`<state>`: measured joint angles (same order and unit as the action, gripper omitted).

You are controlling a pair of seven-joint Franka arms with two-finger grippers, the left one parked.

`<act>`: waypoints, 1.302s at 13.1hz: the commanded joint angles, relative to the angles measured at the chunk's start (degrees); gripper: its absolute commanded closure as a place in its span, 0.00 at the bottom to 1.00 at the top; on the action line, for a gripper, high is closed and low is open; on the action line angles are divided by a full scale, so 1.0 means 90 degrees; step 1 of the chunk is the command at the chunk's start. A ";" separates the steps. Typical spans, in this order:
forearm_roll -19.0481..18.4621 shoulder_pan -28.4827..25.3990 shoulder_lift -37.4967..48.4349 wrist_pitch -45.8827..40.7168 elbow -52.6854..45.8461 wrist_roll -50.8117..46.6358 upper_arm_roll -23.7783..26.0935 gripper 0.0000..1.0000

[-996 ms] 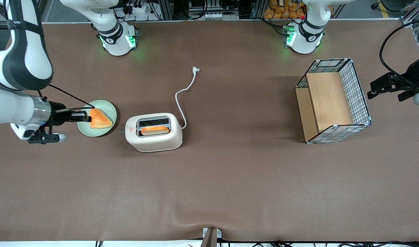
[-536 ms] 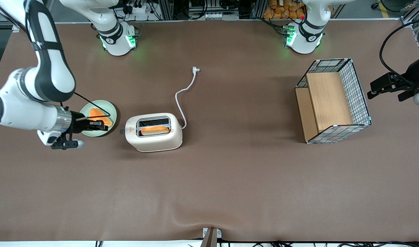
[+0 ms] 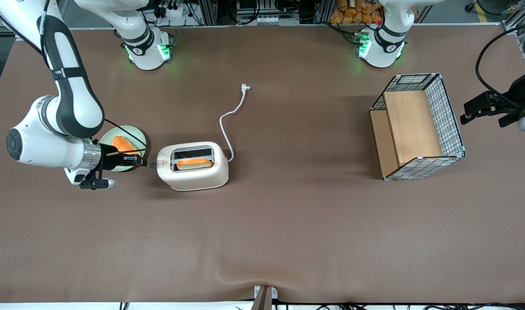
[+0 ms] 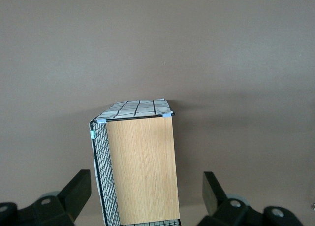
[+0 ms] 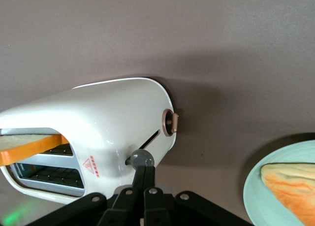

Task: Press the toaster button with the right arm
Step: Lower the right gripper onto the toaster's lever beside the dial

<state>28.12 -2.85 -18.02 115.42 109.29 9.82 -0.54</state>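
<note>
While gripper (image 5: pixel 143 179), fingers clenched together, meets toaster button (image 5: pixel 140 159): stiff grey knob on light, slide-prone toaster (image 3: pixel 193 165); press squarely from above, no grasp.

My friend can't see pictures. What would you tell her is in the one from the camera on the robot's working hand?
The robot's black gripper, fingers shut, reaches to a grey button on the narrow end of a cream toaster. A slice of toast sits in one slot, and a pale green plate with another slice lies beside it on the brown table.
</note>
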 commanded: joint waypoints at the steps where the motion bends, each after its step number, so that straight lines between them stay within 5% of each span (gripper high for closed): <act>1: 0.0400 -0.0064 0.0040 0.0144 0.0132 0.0178 -0.0028 1.00; 17: 0.0440 -0.0113 -0.0175 0.0281 0.0132 0.0188 -0.0019 1.00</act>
<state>30.33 -3.32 -19.24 116.68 110.15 9.88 -0.47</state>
